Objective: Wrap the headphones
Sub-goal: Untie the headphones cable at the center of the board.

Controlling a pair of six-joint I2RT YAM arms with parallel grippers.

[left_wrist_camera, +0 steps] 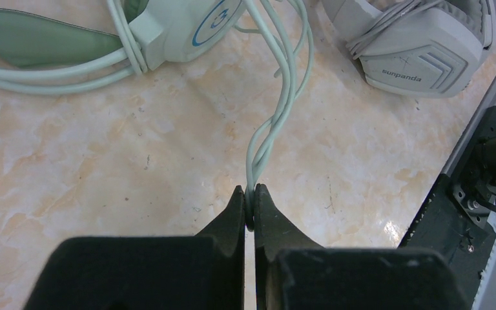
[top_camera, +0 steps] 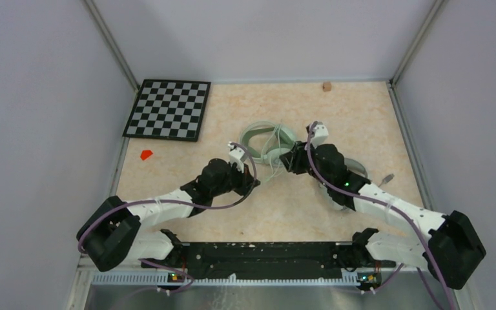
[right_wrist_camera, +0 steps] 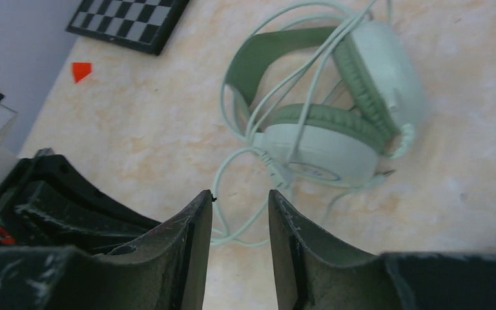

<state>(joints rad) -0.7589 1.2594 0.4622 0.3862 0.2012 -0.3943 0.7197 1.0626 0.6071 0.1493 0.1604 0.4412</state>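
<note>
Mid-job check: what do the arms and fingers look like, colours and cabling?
Both the left arm and right arm alternate white shells with black joint housings; a purple cable loops along each. The left gripper and right gripper carry black tapered fingers, the right pair scuffed pale.

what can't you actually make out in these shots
- white headset: top view, the right arm covers most of it; left wrist view, top edge crops its band
- mint-green headset: left wrist view, top edge crops most of it
- pale-green cable: plug end not identifiable in any view; left wrist view, the left gripper hides the pinched part
- small brown thing: top view, too small to identify
</note>
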